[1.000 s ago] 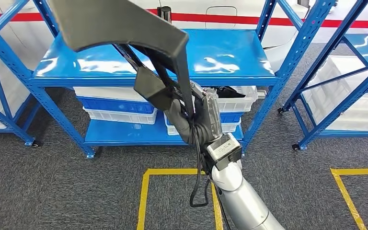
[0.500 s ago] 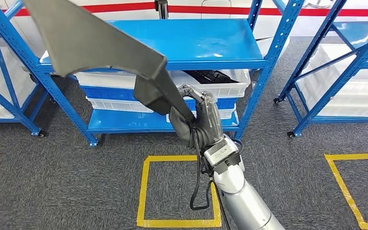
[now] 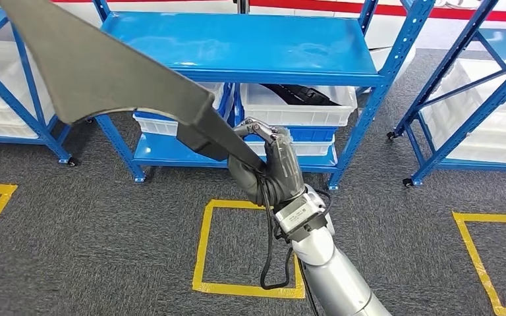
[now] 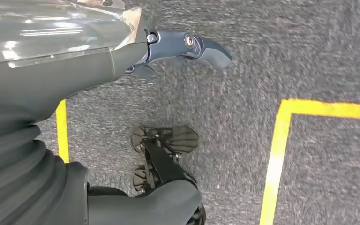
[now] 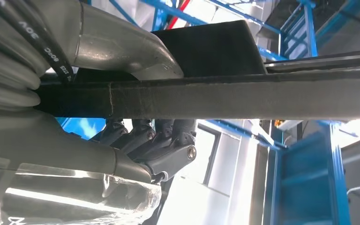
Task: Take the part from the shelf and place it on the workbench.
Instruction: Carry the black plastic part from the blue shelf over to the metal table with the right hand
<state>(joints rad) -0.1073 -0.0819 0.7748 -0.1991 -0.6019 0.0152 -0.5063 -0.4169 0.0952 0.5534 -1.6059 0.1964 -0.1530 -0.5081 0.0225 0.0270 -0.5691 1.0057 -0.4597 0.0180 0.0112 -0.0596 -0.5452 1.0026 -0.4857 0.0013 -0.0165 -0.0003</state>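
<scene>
Part: a large dark grey part (image 3: 105, 69), matte, flat and blade-shaped with a curved edge, is held up left of the right hand, in front of the blue shelf and off its boards; its narrow bar-like stem (image 5: 225, 96) is seen edge-on in the right wrist view.
Left hand: the left hand (image 4: 187, 47) is seen over grey carpet; nothing is held, and its dark fingers are loosely extended.
Shelf: the blue shelf (image 3: 250, 49), of glossy painted metal with perforated uprights, stands behind the part.
Floor marking: a square of yellow tape (image 3: 204, 250) is laid on the speckled grey carpet below the part's stem.
Right hand: the right hand (image 3: 270, 164) is wrapped around the part's stem, fingers curled tight on it.
Writing: "30V" and "80C" can be read on a black cable (image 5: 51, 49) at the wrist.
Bin: a white plastic bin (image 3: 303, 112) sits under the shelf's top board, right of the part's stem, with dark items inside that cannot be identified.
</scene>
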